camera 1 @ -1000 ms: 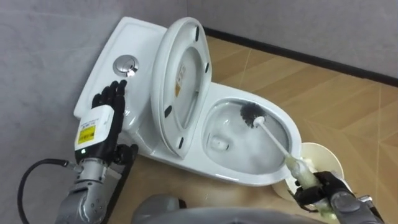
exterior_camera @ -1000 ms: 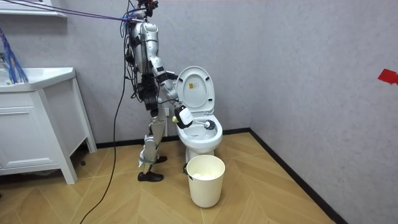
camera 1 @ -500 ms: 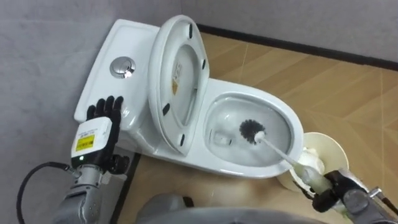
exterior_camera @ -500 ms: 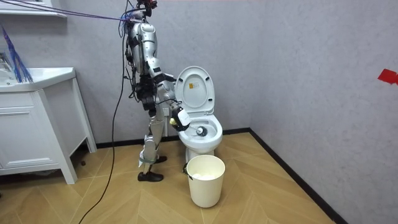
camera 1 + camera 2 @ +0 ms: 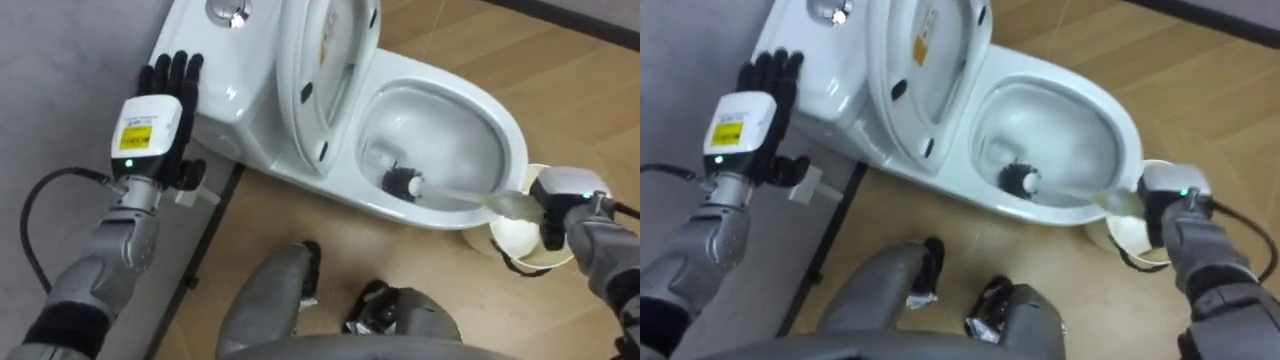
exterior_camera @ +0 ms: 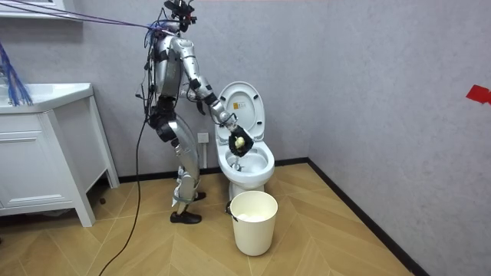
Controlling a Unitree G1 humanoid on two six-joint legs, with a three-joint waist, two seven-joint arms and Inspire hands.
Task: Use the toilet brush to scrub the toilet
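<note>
Toilet brush with a black bristle head and a slim pale shaft is held at its thicker grip end in the curled fingers of the right hand. That hand hangs just outside the front of the bowl, above a pale round plastic bin. From the grip the shaft slants down over the rim, and the head lies low inside the white ceramic toilet bowl, near the outlet at the bottom.

The left hand holds nothing, its fingers straight and spread beside the white cistern; I cannot tell whether it touches.

By its look the brush is light, with a stiff shaft and springy bristles that will drag on wet ceramic. The glazed bowl is slippery, so the head may skid rather than scrub. The thick grip end is the right place to hold it, since it keeps the hand clear of the water.

The rim bounds every stroke. The raised white oval seat and lid stand close on the robot's left of the bowl, so sweeps towards them have little room. The bin crowds the space under the wrist. In the room view the robot stands beside the toilet, bent towards it, with tan wooden floor open behind.
</note>
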